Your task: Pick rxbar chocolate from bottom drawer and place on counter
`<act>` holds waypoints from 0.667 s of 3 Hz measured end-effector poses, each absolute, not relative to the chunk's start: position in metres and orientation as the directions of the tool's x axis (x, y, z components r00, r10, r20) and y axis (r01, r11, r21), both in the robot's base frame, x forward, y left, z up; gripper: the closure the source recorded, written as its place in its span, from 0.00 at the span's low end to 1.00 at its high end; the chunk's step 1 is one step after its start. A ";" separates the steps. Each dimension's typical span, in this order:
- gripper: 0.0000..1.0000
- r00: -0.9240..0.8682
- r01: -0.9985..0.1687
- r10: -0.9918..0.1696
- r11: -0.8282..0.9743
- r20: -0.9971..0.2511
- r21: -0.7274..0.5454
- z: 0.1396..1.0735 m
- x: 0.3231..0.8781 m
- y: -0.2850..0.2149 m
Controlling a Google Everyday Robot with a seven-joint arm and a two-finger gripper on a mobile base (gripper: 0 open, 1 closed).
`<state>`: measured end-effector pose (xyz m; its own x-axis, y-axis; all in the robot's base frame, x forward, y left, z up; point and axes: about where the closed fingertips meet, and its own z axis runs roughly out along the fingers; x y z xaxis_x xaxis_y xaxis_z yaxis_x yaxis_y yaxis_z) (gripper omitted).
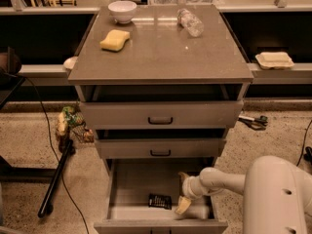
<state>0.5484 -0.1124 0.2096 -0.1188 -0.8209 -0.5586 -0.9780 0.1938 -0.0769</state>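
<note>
In bottom drawer (131,184): end effector (184,193) beside rxbar chocolate (160,201); drawers (161,147) overhang.

There's one camera, set high and tilted down at the front of the cabinet (122,115), close enough that the counter (161,52) fills the upper view and the open bottom drawer (131,184) meets the lower edge. The robot's arm (273,189) looms nearest at lower right. Its gripper (183,191), fingers apart, sits inside that drawer's right side.

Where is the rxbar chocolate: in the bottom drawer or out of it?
In. The rxbar chocolate lies flat on the floor of the open bottom drawer; the open gripper hangs inside, beside it, not gripping it.
</note>
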 end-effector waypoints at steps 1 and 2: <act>0.00 -0.076 -0.979 -0.828 0.169 -0.556 -0.118 0.203 0.554 -0.100; 0.00 -0.073 -0.978 -0.829 0.168 -0.555 -0.123 0.203 0.555 -0.100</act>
<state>0.5549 -0.0996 0.2031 -0.0726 -0.8287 -0.5549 -0.9780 0.1682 -0.1233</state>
